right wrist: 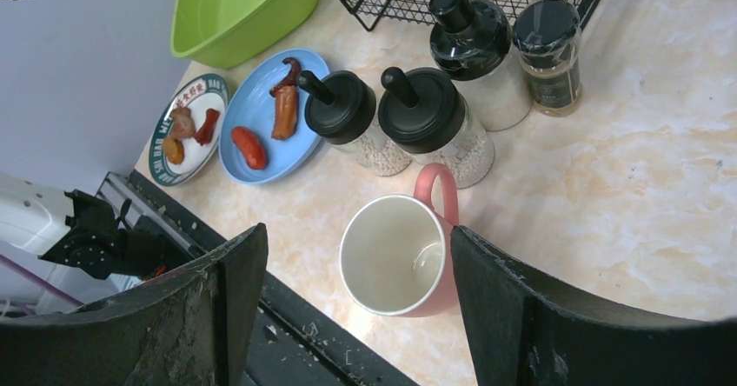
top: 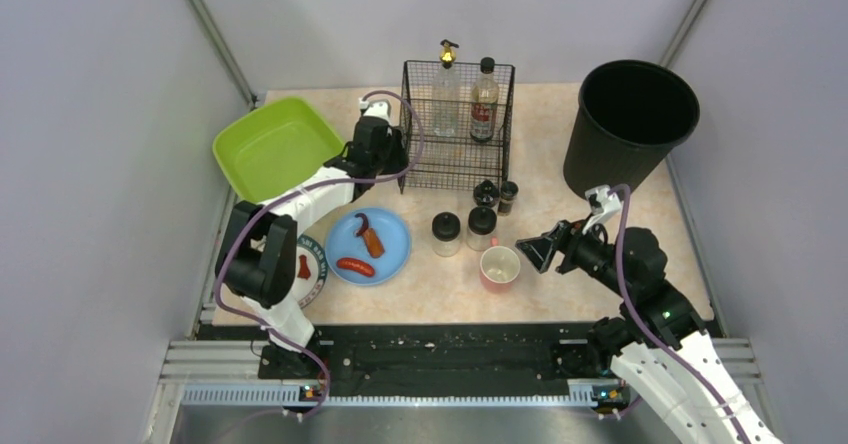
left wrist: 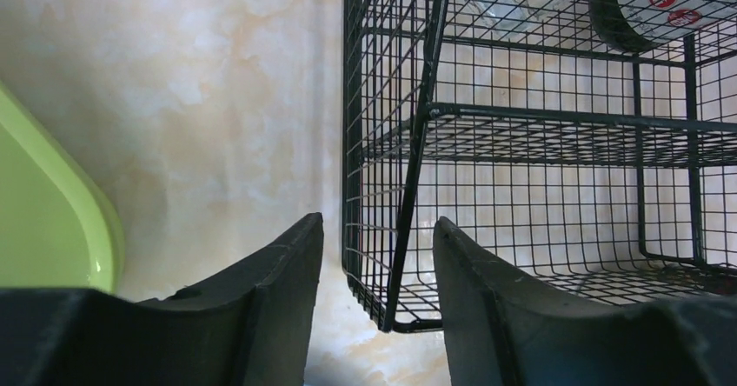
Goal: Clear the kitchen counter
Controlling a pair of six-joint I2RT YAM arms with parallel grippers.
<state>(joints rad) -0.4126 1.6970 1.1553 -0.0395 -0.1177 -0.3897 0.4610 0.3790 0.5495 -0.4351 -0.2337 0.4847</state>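
Observation:
The kitchen counter [top: 400,299] is beige-pink mottled laminate; it also shows in the left wrist view [left wrist: 217,99] and the right wrist view [right wrist: 626,169]. My left gripper [top: 398,159] is open and empty at the front left corner of a black wire basket [top: 458,169]. In the left wrist view [left wrist: 376,228] its jaws stand either side of the basket's corner post [left wrist: 413,186] without touching it. My right gripper [top: 532,254] is open and empty just right of a pink mug [top: 499,266]. In the right wrist view [right wrist: 356,238] the upright mug [right wrist: 400,260] sits between the jaws.
Two bottles [top: 485,99] stand in the basket. Several black-lidded jars [top: 446,232] stand in front of it. A blue plate [top: 395,254] holds sausages, a second plate [right wrist: 195,147] lies beside it. A lime-green tub [top: 275,147] is far left, a black bin [top: 630,124] far right.

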